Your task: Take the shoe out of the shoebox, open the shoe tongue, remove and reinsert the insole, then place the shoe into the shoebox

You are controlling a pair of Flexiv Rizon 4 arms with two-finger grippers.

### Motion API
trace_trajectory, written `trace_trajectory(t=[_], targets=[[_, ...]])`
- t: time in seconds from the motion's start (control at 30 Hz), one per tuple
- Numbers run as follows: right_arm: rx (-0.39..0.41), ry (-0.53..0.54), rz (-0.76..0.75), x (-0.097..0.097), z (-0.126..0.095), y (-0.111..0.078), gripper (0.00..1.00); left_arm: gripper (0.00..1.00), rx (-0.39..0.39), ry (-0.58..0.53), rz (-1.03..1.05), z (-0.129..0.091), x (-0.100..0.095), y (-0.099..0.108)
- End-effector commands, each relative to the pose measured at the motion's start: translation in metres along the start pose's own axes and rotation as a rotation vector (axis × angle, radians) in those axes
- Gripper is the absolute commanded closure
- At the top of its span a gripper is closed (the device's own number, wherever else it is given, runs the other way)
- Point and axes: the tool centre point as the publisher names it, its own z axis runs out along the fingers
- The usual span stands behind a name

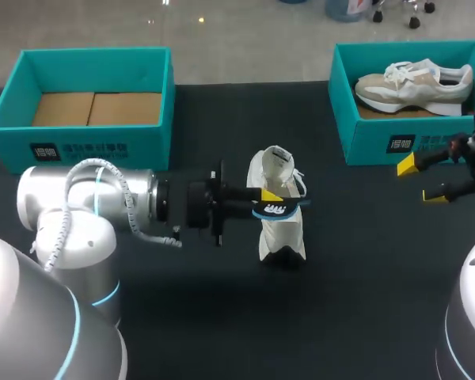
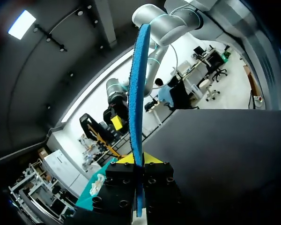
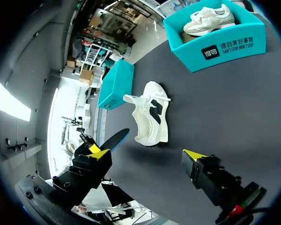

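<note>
Left gripper jaws pinch blue insole near white shoe, mid-table. Right gripper jaws spread, empty, by far-right-corner shoebox. Risk — unbraced shoe likely tips when insole pushes in.

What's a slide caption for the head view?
Left tool grips the blue insole near the white shoe; right tool open.

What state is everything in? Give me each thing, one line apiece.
left gripper: shut on the insole
insole: out of the white shoe, clamped at one end
white shoe: on the table, outside both boxes
left shoebox: open, empty
right shoebox: open, holds the beige shoe
beige shoe: lying in the right shoebox
right gripper: open, holds nothing
</note>
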Motion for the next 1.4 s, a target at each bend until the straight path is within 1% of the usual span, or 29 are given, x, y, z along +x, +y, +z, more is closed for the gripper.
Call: trace_trajectory(t=[0.03, 0.13, 0.23, 1.4], targets=[[-0.001, -0.003, 0.002, 0.0004, -0.0007, -0.0014, 0.0, 1.0, -0.011, 0.017, -0.013, -0.0104, 0.0057, -0.0049], [-0.001, -0.003, 0.002, 0.0004, -0.0007, -0.0014, 0.0, 1.0, -0.009, 0.014, -0.031, -0.0132, 0.0067, -0.0073], [-0.001, -0.003, 0.002, 0.0004, -0.0007, -0.0014, 0.0, 1.0, -0.045, 0.016, -0.034, -0.0158, 0.0083, -0.0072], [-0.001, -0.003, 0.002, 0.0004, -0.0007, -0.0014, 0.0, 1.0, -0.045, 0.016, -0.034, -0.0158, 0.0083, -0.0072]])
